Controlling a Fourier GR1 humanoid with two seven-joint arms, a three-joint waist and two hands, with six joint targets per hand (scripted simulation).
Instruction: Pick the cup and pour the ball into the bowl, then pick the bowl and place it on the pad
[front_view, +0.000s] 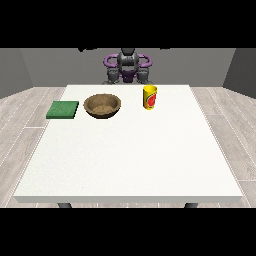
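Grey walls and pale plank flooring are surrounding a large white table (130, 150), which is filling most of the front view. I am sitting small behind its far edge, a dark torso with purple loops on its frame, my arms almost wholly above the view.

Along the far part of the table three things are lying in a row. A flat green pad (63, 109) is resting nearest the view's left edge. Just beside it, toward the middle, a brown wooden bowl (102, 106) is sitting open side up. Well apart from the bowl, toward the view's right, a yellow cup (150, 97) with a red mark is standing upright, its long axis vertical. I cannot make out any ball inside it.

My hands are too far cut off by the view's top edge for me to tell how the fingers are lying; neither is holding anything that I can see.

I am judging that the hand at the view's right is nearer the cup, which is standing out in front of it.
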